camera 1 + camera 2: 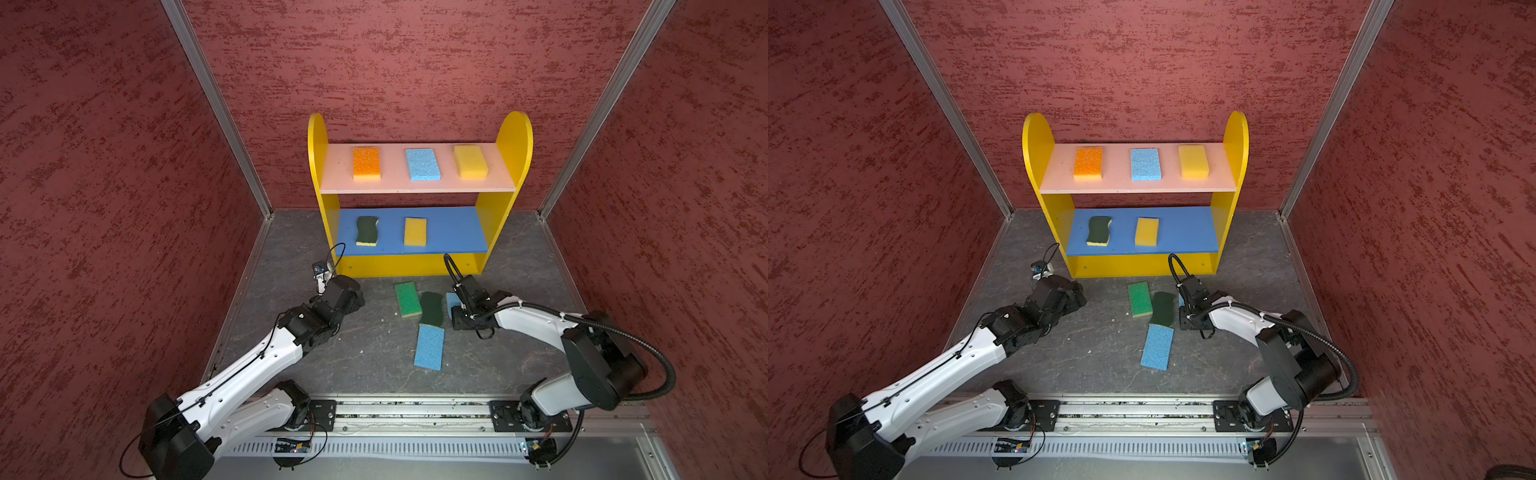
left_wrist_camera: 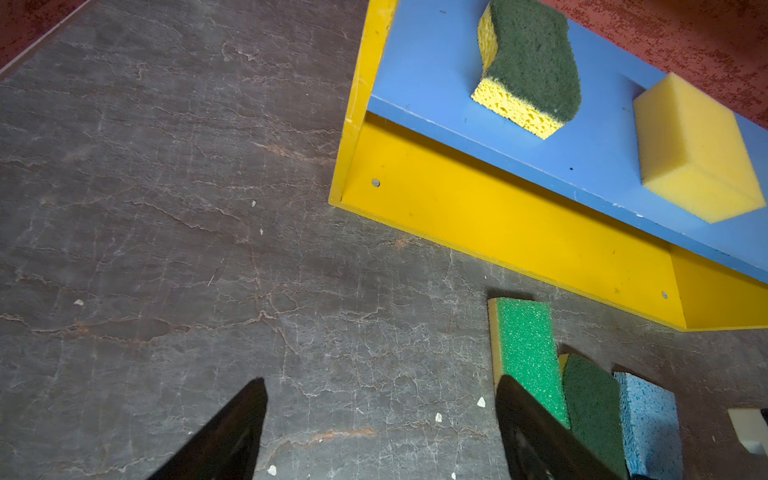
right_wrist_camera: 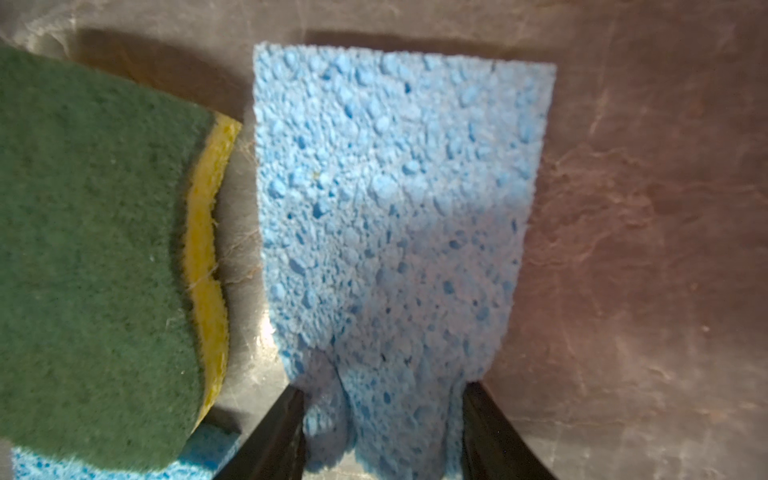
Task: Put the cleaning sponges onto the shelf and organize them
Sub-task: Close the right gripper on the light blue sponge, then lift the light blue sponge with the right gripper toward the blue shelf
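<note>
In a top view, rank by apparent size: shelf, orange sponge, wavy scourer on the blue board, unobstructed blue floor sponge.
Largest first:
shelf
blue floor sponge
orange sponge
wavy scourer
Heights differ, so real sizes stay unsure.

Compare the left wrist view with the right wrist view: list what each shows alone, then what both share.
Left wrist only: the shelf with a wavy scourer and a yellow sponge on its blue board, the bright green sponge on the floor, and the left fingers spread open, empty.
Right wrist only: the right fingers squeezing the blue sponge so it creases, plus a corner of a second blue sponge under the floor scourer.
Both: that floor scourer, the blue sponge beside it, and the grey floor.
</note>
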You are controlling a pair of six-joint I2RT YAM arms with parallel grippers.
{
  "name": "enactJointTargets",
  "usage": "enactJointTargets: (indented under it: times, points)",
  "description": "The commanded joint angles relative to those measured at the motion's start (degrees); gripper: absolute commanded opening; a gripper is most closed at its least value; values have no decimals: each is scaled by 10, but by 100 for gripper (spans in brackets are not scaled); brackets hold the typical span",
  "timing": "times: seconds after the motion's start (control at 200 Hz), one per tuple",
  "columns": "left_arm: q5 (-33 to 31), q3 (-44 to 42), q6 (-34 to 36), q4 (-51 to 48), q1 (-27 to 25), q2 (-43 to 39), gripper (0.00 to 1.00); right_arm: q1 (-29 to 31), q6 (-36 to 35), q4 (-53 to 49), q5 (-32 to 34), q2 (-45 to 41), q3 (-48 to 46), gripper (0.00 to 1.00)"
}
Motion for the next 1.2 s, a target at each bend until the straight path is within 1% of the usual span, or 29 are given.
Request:
enactJointTargets:
  times: [0.0,0.19,0.346,0.366,0.666,1.007,1.197]
  points:
    - [0,9,-4,-9,3,0,87,-4,-3,-29,6,-2,-5,56]
    - [1,12,-4,-10,3,-3,87,-5,-4,-44,9,-5,-9,55]
    - [3,17,-3,-12,3,-3,87,-5,6,-51,26,-28,-13,58]
    - [3,18,-1,-13,3,-3,87,-5,6,-54,28,-46,-13,59]
    - [1,32,8,-22,3,-15,87,-5,6,-73,39,-120,5,60]
    - [-5,15,-5,-28,4,-45,87,-4,-23,-90,52,-204,34,62]
    - [-7,16,-4,-27,4,-44,87,-4,-43,-88,70,-213,77,61]
